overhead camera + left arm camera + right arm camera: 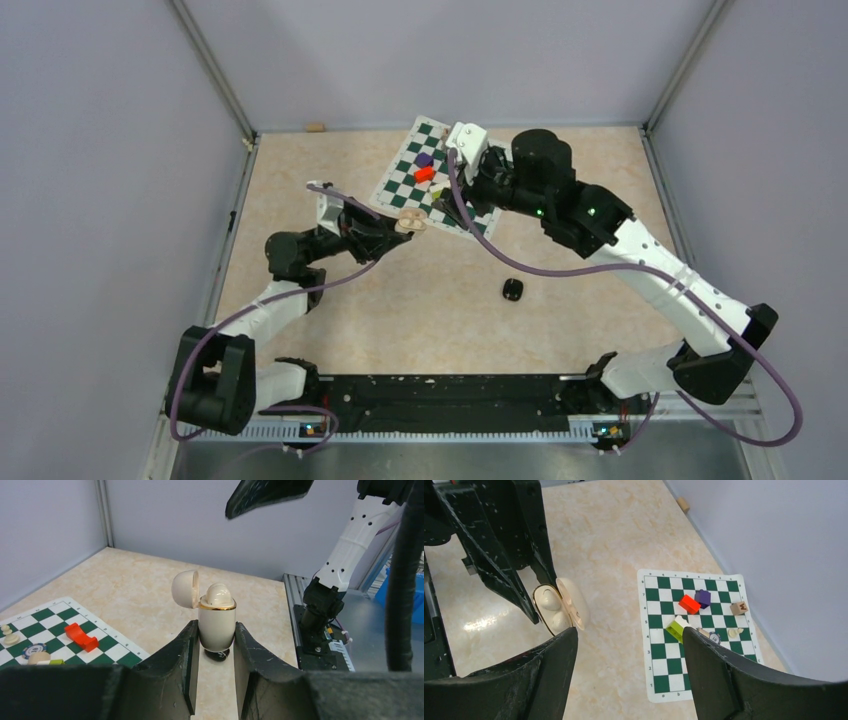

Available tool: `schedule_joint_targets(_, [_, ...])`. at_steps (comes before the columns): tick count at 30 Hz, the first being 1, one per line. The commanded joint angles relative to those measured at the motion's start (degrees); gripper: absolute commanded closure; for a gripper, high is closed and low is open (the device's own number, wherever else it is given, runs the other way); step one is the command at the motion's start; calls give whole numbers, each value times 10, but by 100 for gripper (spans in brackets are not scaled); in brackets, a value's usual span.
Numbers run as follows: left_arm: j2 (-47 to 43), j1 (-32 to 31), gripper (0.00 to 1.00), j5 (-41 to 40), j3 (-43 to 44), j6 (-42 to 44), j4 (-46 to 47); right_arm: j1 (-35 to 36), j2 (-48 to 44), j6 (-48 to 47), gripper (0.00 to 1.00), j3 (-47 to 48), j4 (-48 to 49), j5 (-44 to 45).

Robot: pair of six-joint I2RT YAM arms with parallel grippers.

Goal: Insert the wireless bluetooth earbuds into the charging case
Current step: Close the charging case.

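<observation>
My left gripper (pixel 216 630) is shut on a cream charging case (pixel 217 622) with a gold rim and holds it upright above the table, with its lid (pixel 185 588) flipped open. It also shows in the top view (pixel 410 222). Two cream rounded earbuds (pixel 552 609) sit in the case; the left wrist view shows one dome (pixel 218 595). A small glossy black pod (pixel 513 290) lies on the table, seen below the case in the left wrist view (pixel 218 654). My right gripper (pixel 629 632) is open and empty, right beside the case, over the chessboard's near edge (pixel 447 208).
A green and white chessboard (pixel 398 187) lies at the back, carrying a red block (pixel 424 173), a purple block (pixel 425 158), a lime block (pixel 676 628), a chip and small pieces. A wooden block (pixel 316 127) sits by the back wall.
</observation>
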Motion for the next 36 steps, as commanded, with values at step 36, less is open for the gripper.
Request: schedule_joint_targets(36, [3, -12, 100, -44, 24, 63, -120, -15, -91, -49, 23, -95, 43, -124])
